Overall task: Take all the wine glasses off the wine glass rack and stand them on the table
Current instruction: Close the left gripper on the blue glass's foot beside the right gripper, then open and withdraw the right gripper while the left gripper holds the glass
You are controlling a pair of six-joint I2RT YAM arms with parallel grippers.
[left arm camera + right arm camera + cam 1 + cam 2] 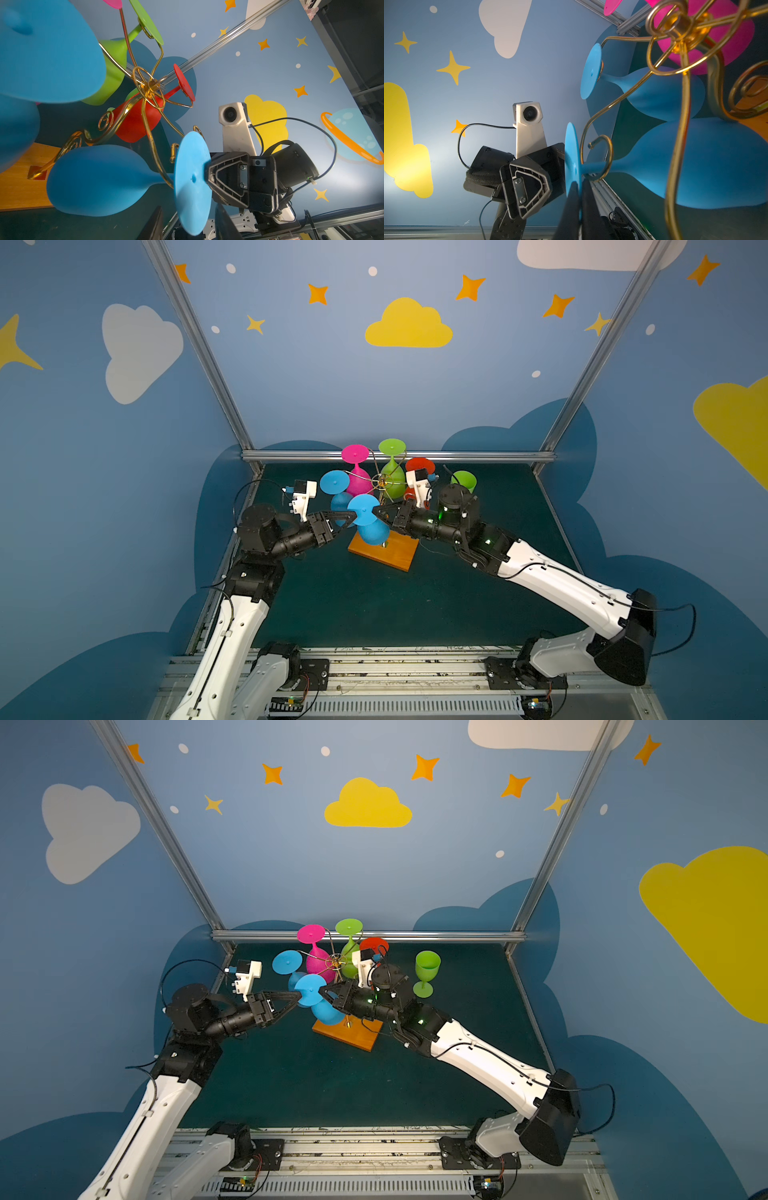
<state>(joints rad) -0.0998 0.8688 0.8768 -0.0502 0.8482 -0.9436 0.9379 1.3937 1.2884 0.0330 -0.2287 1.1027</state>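
Hanging bowl-down on the robot-side arm of the thin gold wire wine glass rack [395, 556] with its orange-brown wooden base, the near blue plastic wine glass [365, 514] is not off yet. The right wrist view shows its stem inside the curled hook.

Right fingers [589, 212] are clenched on the rim of its round foot. Left fingers [154, 225] come in from the rack's other side and sit apart, one each side of the same rim; can't tell if they bear on it.

Judgement: grasp is done. Left to do: slide the stem out of the curl and carry the glass clear of the rack.

Count:
- One rack, two arms, six glasses.
- Five glasses hang on the rack: near blue, second blue wine glass [336, 483], pink wine glass [358, 483], lime green wine glass [395, 483], red wine glass [419, 464].
- One upright lime green goblet [427, 965] stands on the dark green bench [332, 605], right of the rack and apart from it.
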